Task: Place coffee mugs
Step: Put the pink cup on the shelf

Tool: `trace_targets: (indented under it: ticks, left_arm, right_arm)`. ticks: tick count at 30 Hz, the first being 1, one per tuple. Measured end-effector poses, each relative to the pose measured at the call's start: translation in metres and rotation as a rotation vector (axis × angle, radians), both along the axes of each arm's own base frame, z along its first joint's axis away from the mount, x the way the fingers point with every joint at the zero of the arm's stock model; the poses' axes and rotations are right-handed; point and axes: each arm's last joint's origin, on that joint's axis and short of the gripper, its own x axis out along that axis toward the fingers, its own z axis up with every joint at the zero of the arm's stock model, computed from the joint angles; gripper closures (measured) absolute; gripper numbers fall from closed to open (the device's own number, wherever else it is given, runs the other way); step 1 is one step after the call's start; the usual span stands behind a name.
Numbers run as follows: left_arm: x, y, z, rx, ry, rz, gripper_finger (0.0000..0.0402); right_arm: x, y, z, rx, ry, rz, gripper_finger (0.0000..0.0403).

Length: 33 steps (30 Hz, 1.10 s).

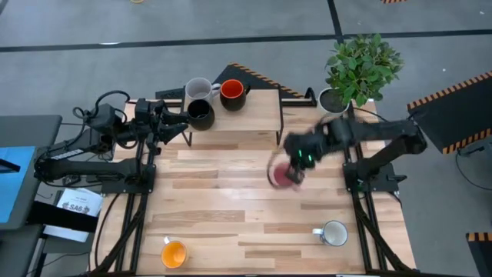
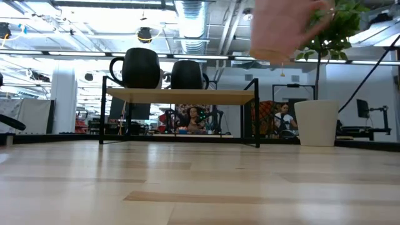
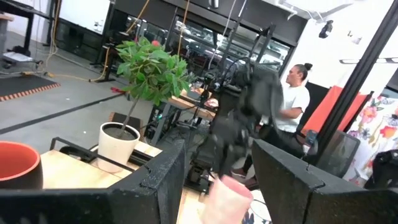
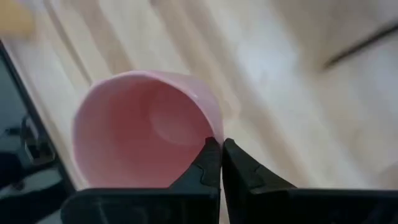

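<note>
My right gripper is over the middle of the table, shut on the pink mug, which shows high up and blurred in the low view. The grey mug, black mug and red-orange mug stand on the raised shelf at the far edge. The white mug with the blue pattern stands near the right near corner, and the yellow-orange mug near the left near corner. My left gripper waits open at the shelf's left end, beside the black mug. My right gripper pinches the pink mug's wall at the rim, one finger inside the hollow and one outside. The mug is lifted clear of the table; its underside hangs well above the shelf's height in the low view.
A white pot with a green plant stands at the far right corner, behind my right arm. The shelf stands on thin black legs with open room under it. Bare wood lies between the shelf and the two near mugs. People sit in the room beyond.
</note>
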Motion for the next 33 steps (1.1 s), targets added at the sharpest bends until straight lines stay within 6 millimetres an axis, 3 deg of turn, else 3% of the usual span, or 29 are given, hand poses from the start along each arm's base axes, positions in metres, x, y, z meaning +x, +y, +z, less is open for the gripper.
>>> trace_targets:
  ticks: [5, 10, 14, 21, 25, 33]
  left_arm:
    - [0.0, 0.0, 0.0, 0.0, 0.001, 0.002, 0.023]
    - [0.0, 0.0, 0.0, -0.002, -0.001, 0.006, 0.023]
    - [0.0, 0.0, 0.0, -0.001, -0.001, 0.006, 0.023]
    - [0.0, 0.001, 0.001, -0.004, -0.007, 0.022, 0.023]
    - [0.0, 0.001, 0.001, -0.005, -0.014, 0.03, 0.023]
    - [-0.001, 0.001, 0.002, -0.002, -0.026, 0.031, 0.023]
  right_arm:
    - [0.012, -0.049, 0.051, -0.132, -0.077, -0.048, 0.0381]
    - [0.035, -0.106, 0.071, -0.246, -0.088, -0.15, 0.0381]
    - [0.048, -0.155, 0.065, -0.262, -0.062, -0.278, 0.0381]
    - [0.051, -0.226, 0.028, -0.168, 0.033, -0.453, 0.0381]
    - [0.052, -0.248, 0.016, -0.14, 0.038, -0.499, 0.0381]
    - [0.052, -0.26, 0.016, -0.134, -0.027, -0.532, 0.0381]
